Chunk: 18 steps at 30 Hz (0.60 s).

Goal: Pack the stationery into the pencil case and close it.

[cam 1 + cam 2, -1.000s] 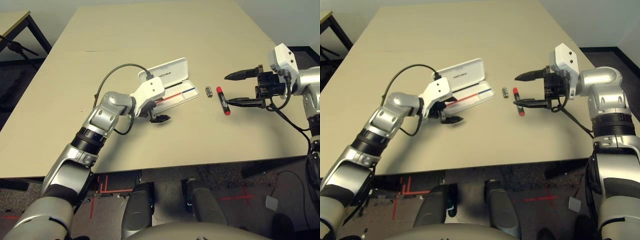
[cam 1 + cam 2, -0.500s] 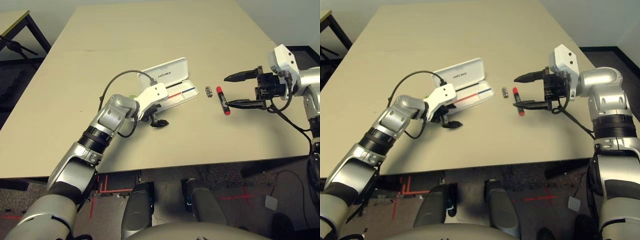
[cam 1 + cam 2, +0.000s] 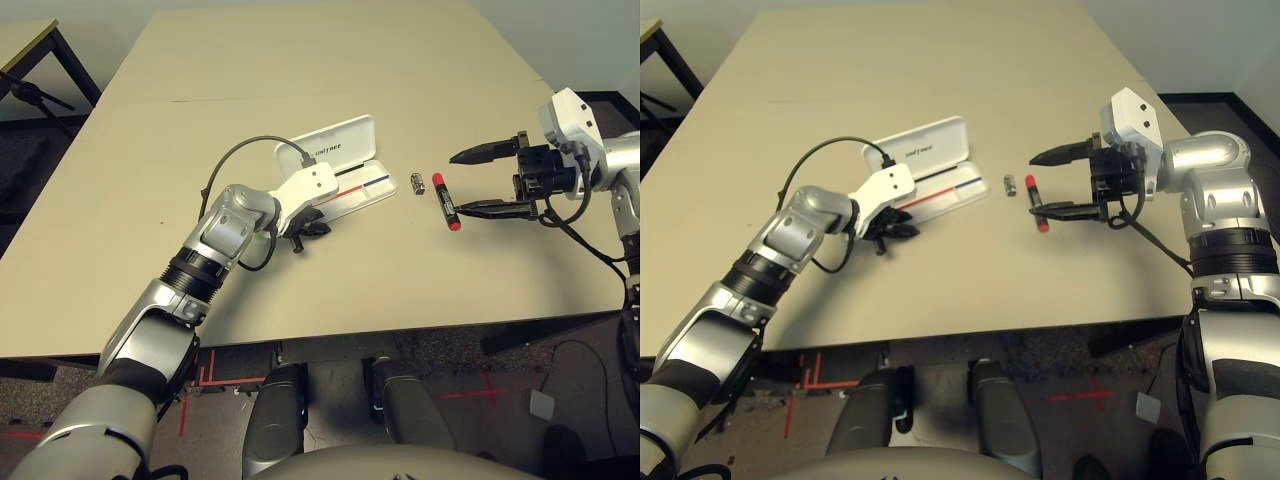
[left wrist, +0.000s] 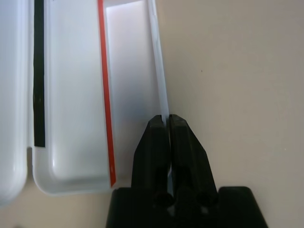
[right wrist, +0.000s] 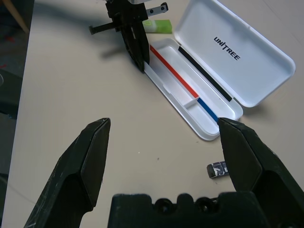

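The left pincer [image 4: 166, 117] is closed on the side wall of the pencil case [image 5: 223, 111]; the right pincer [image 3: 455, 184], nearer to the red marker [image 3: 443, 195], stands wide open, empty, with the marker lying crosswise at its tips.

The open white hard-plastic pencil case [image 3: 382, 184] bears dark "UNITREE" lettering on its far lid and a black strip [image 5: 206, 73] along the hinge. Inside runs a thin stripe [image 5: 175, 76], red at left, blue at right. Right of the case, the cylindrical marker [image 3: 446, 203] has red ends and a black label with pale print; the tabletop [image 3: 300, 60] is plain beige.
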Motion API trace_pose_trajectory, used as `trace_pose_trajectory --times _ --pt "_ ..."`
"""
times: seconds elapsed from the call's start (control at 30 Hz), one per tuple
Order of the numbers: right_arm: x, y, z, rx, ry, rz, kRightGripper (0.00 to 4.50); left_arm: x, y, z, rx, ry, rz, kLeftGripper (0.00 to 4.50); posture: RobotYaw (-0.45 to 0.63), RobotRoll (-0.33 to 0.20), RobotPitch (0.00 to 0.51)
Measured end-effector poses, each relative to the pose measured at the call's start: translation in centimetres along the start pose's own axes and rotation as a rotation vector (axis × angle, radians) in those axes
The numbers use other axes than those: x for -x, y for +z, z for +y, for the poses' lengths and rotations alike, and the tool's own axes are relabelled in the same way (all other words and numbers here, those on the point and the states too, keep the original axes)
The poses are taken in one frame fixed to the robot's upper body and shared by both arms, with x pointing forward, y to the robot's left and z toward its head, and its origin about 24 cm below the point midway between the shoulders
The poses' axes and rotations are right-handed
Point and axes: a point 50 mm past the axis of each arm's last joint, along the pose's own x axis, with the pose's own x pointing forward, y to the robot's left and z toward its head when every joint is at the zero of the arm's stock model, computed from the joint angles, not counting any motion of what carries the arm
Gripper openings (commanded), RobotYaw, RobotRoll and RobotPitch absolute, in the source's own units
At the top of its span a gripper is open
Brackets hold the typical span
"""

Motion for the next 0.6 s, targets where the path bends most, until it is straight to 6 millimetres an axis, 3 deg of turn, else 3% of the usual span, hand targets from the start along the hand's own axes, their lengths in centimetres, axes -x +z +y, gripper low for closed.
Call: trace_pose_trajectory --times 0.6 --pt "2.0 0.0 0.5 -0.019 0.002 0.051 4.5 2.3 0.3 -1.8 -0.22 -0.154 -0.029 0.05 -0.06 0.0 0.162"
